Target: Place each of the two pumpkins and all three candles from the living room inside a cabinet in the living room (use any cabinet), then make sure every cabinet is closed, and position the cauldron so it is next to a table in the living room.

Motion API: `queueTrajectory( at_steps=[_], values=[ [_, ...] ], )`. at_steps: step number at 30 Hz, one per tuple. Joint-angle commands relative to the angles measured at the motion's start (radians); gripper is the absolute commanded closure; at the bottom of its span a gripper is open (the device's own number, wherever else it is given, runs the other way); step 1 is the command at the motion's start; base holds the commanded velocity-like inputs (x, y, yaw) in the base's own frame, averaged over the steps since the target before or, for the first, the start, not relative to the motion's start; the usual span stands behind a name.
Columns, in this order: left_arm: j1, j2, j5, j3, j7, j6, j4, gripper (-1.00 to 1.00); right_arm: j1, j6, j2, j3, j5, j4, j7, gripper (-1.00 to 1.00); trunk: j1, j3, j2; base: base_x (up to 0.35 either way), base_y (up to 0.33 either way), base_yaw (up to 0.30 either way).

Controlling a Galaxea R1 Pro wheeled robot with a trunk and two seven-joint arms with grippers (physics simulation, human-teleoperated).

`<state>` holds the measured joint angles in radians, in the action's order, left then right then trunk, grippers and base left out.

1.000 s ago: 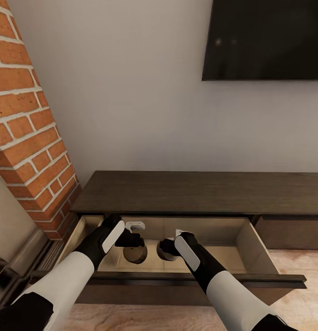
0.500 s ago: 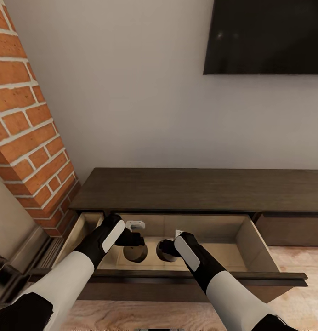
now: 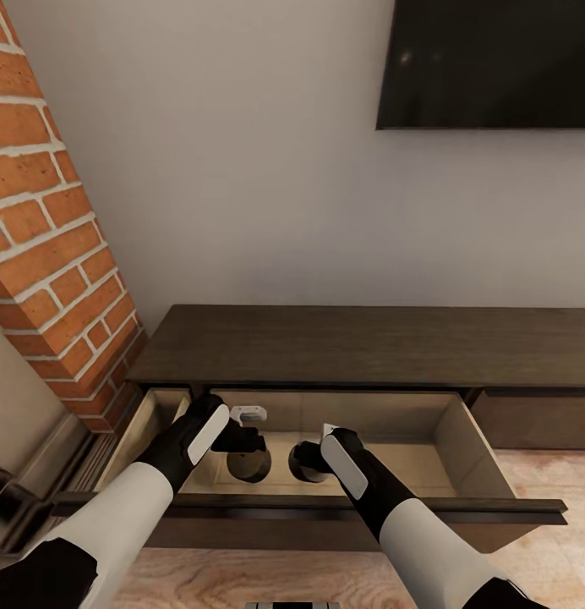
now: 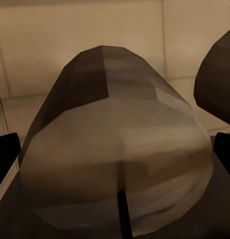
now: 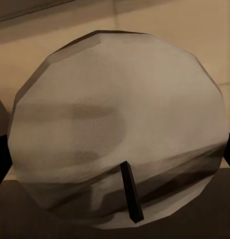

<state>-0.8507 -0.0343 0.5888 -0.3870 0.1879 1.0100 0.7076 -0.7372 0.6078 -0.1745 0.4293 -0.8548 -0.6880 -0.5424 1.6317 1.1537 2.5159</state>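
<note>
in the open drawer of the long dark brown wooden cabinet [image 3: 369, 347], the left gripper [image 3: 242, 440] and right gripper [image 3: 314, 457] each clamped a stubby cream cylinder candle [image 4: 115, 164] [image 5: 119, 139], wick end toward its wrist camera, long axis along the fingers.

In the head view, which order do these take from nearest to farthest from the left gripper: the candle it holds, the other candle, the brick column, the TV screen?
1. Left candle, between the left gripper fingers, in the open drawer.
2. Right candle, beside it.
3. Brick column, to the left.
4. TV screen, upper right on the wall.
</note>
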Motion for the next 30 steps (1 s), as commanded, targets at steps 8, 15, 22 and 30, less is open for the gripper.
queueTrajectory(
  at_steps=[8,15,22,30],
  values=[
    [-0.001,0.001,0.01,-0.004,0.012,0.002,0.001,1.0,-0.001,0.0,0.0,0.002,-0.009,0.002,-0.011,1.0,0.0,0.001,0.0,0.0,0.0,0.0],
    [-0.001,0.001,0.01,-0.004,0.012,-0.003,0.001,1.0,-0.001,0.0,0.0,0.002,-0.009,0.002,-0.011,1.0,0.0,0.001,0.0,0.0,0.0,0.0],
    [-0.001,0.001,0.01,-0.004,0.013,-0.016,0.001,1.0,-0.001,0.0,0.0,0.002,-0.01,0.001,-0.063,1.0,0.0,0.001,0.0,0.0,0.0,0.0],
    [-0.001,0.001,0.011,-0.004,0.013,-0.017,0.001,1.0,-0.001,0.0,0.0,0.002,-0.012,-0.001,-0.094,1.0,0.0,0.001,0.0,0.0,0.0,0.0]
  ],
)
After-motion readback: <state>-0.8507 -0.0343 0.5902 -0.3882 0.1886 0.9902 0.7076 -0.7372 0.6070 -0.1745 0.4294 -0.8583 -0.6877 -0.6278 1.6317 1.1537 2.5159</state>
